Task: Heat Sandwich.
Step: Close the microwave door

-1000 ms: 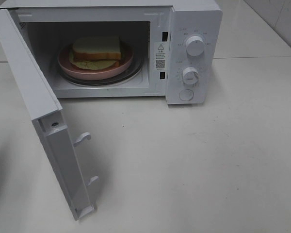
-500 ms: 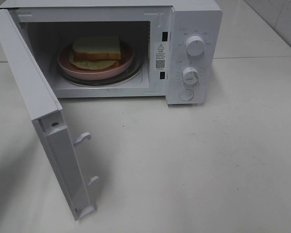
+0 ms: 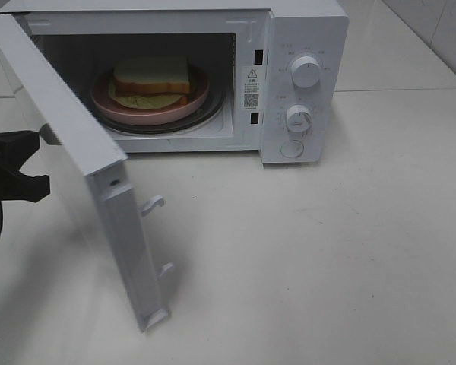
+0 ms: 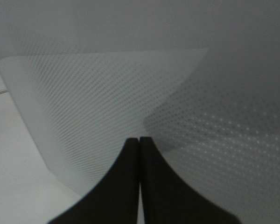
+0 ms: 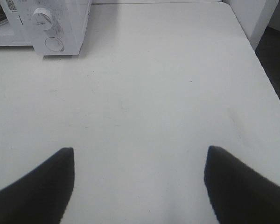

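Observation:
The sandwich (image 3: 152, 76) lies on a round pink plate (image 3: 106, 100) inside the white microwave (image 3: 304, 30). The microwave door (image 3: 68, 144) stands partly open, swung out to the left. My left gripper (image 3: 15, 171) is at the far left, against the door's outer face. In the left wrist view its fingers (image 4: 139, 142) are shut together, empty, with their tips on the door's dotted window (image 4: 107, 102). My right gripper (image 5: 139, 156) is open and empty above bare table, out of the exterior view.
Two white knobs (image 3: 305, 72) and a round button (image 3: 292, 149) sit on the microwave's right panel, the lower knob and the button also seen in the right wrist view (image 5: 46, 23). Two latch hooks (image 3: 153, 204) stick out from the door's edge. The white table (image 3: 327, 251) spreads in front; its right edge (image 5: 266, 70) shows.
My left gripper has come into the exterior view from the left and reached the door. The door has swung a little to the right, toward the microwave.

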Robot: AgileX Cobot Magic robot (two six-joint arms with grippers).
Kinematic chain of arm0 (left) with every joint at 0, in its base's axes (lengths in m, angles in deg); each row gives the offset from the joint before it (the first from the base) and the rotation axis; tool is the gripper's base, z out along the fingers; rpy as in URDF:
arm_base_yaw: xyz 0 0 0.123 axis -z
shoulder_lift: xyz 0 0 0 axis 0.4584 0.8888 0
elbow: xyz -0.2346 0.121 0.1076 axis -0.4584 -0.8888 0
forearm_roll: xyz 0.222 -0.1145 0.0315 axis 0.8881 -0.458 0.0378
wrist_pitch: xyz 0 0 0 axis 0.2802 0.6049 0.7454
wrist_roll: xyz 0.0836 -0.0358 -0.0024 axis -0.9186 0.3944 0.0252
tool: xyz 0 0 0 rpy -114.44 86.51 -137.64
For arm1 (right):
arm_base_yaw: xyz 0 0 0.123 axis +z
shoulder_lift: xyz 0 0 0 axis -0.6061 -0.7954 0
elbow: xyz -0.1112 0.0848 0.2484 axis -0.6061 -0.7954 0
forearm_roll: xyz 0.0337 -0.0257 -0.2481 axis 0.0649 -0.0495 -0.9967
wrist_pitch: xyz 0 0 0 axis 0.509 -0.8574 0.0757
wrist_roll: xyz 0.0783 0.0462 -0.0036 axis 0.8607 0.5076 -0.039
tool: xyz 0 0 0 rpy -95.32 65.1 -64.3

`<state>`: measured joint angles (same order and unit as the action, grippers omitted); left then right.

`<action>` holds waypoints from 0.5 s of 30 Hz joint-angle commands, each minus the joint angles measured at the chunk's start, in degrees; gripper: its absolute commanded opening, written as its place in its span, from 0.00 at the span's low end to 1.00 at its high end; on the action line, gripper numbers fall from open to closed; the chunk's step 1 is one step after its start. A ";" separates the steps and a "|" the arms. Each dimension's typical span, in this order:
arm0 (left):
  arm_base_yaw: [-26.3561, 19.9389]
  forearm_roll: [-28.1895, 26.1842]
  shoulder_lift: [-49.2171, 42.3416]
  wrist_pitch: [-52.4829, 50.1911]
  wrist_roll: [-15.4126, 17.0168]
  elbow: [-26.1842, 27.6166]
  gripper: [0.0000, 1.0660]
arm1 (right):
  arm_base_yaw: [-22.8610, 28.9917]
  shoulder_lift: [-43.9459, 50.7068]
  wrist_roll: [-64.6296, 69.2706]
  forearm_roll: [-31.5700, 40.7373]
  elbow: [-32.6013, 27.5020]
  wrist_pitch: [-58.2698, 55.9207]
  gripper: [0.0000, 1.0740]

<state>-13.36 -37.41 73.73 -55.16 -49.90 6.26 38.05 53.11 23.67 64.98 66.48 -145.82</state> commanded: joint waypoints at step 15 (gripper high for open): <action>14.32 -13.12 7.16 -2.23 -4.47 10.03 0.00 | -0.29 1.38 0.11 0.23 0.06 0.46 0.71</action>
<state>-0.12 -48.70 80.43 -56.36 -53.80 14.85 38.05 53.11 23.67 64.98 66.48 -145.82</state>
